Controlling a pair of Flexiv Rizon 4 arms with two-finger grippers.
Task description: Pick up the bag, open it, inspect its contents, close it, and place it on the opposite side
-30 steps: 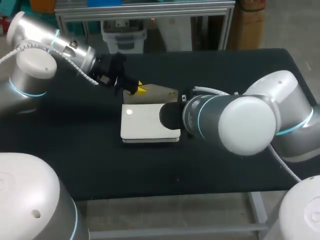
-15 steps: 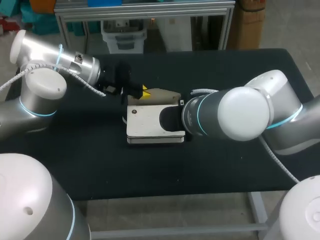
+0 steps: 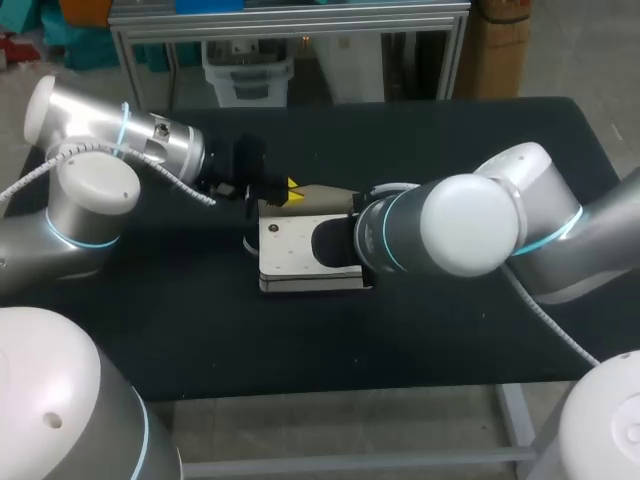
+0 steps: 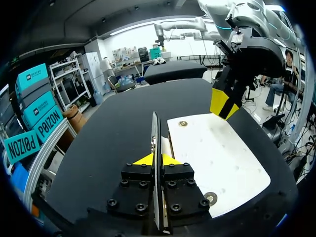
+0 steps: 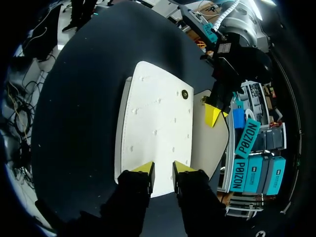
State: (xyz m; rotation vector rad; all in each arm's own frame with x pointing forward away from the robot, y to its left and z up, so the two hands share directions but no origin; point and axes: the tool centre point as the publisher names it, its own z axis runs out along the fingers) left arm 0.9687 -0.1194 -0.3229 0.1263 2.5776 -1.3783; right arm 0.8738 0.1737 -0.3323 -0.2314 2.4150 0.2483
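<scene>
Scene: our white bag [image 3: 290, 255] lies flat near the middle of the black table [image 3: 450, 140], between our two arms.
Left gripper [image 4: 157, 159]: clamped on the edge of the tan flap [image 3: 325, 195], which stands upright between the yellow tips, clear of the bag's white face.
Right gripper [image 5: 163, 168]: set at the bag's opposite edge, over the white face; it grips nothing there.
Snap stud [image 3: 272, 229]: bare on the white face, with nothing fastened over it.
Done, as we judge it: the bag is in hand and the flap is off its snap, so the opening looks under way, though the bag rests on the table rather than in the air.
Left to do: inspecting the contents, none of which we can see; closing the flap; setting the bag on the opposite side.
</scene>
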